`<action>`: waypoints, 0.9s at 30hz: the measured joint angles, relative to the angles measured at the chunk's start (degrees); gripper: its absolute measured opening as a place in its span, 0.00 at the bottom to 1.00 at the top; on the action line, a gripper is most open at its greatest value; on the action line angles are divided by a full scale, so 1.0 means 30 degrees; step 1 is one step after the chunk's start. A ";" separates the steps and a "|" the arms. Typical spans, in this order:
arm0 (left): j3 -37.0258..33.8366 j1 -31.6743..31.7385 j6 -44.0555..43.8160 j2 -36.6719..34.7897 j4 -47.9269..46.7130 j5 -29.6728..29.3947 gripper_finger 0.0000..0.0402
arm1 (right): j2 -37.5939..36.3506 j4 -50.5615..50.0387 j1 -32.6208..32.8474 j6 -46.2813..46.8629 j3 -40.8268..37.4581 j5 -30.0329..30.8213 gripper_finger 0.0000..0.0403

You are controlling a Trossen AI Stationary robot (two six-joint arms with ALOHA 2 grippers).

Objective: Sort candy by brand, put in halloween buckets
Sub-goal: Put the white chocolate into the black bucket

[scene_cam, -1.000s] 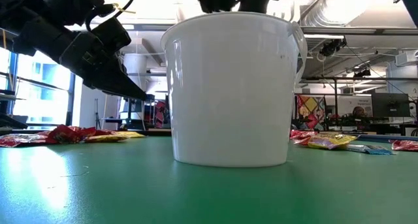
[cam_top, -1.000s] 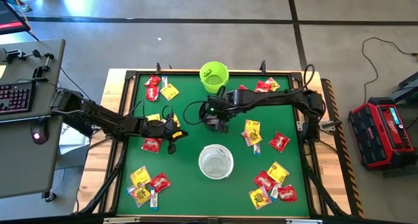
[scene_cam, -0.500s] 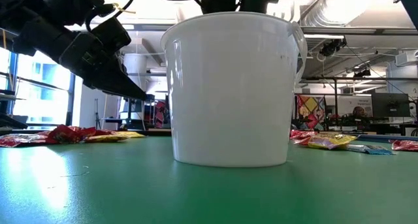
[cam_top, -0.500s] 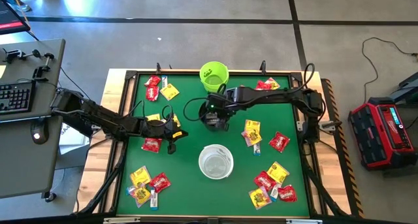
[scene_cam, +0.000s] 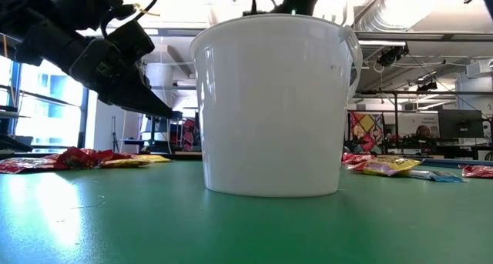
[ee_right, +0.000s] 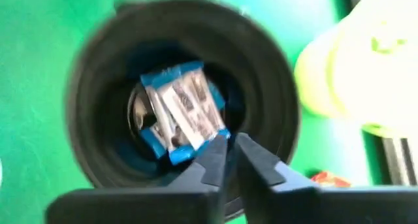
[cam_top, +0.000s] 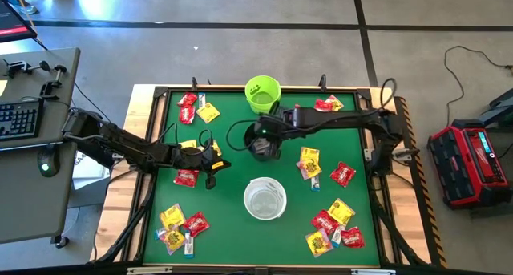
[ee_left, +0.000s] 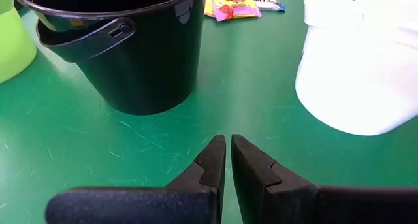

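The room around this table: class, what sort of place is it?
Probably a robotics lab or workshop. The green table stands on a taped concrete floor, a keyboard sits on a side desk, and exposed ducts and workstations show behind.

Glossy black round plastic bucket (ee_left: 124,48); smooth white plastic bucket (scene_cam: 273,106); matt green tabletop (scene_cam: 231,225), fine scratches; shiny foil-look candy wrappers (cam_top: 329,225).

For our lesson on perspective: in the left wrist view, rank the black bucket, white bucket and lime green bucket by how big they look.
1. black bucket and white bucket: similar, both cut off at the picture's edges, so unranked.
2. lime green bucket: smallest, only a sliver shows.
The high view suggests all three are alike in size.
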 joint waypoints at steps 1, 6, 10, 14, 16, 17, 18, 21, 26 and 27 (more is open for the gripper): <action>0.0000 0.0000 0.0079 -0.0004 0.0002 0.0001 0.04 | -0.0293 0.0412 0.0114 -0.0051 -0.0068 0.0121 0.01; 0.0000 0.0000 0.0214 -0.0004 0.0005 0.0035 0.04 | -0.2406 0.4448 0.0711 -0.0334 -0.2792 0.0631 0.01; 0.0000 0.0000 0.0500 -0.0207 -0.0088 0.0358 0.04 | -0.4441 0.8289 0.1245 -0.0311 -0.6282 0.0639 0.01; 0.0446 0.0000 0.0395 -0.1075 -0.1759 0.0656 0.04 | -0.6727 1.1752 0.1974 0.0165 -0.9527 0.0947 0.00; 0.1093 -0.0005 0.0386 -0.1588 -0.3221 0.0656 0.04 | -0.7904 1.3169 0.2419 0.0176 -1.0964 0.1579 0.00; 0.1402 -0.0016 0.0383 -0.1849 -0.4029 0.0658 0.04 | -0.8433 1.3716 0.2637 0.0176 -1.1607 0.1998 0.00; 0.1752 -0.0015 0.0383 -0.2112 -0.4850 0.0671 0.04 | -0.8961 1.4194 0.2866 0.0176 -1.2174 0.2424 0.00; 0.2982 -0.0047 0.0387 -0.2716 -0.7473 0.0960 0.04 | -1.0545 1.5271 0.3581 0.0176 -1.3934 0.3679 0.00; 0.5126 -0.0215 0.0009 -0.3290 -1.2602 0.1923 0.04 | -1.2769 1.6550 0.4715 0.0789 -1.6687 0.5750 0.00; 0.5573 -0.0304 -0.0122 -0.3295 -1.3469 0.2023 0.04 | -1.3202 1.6796 0.4901 0.1023 -1.7277 0.5944 0.00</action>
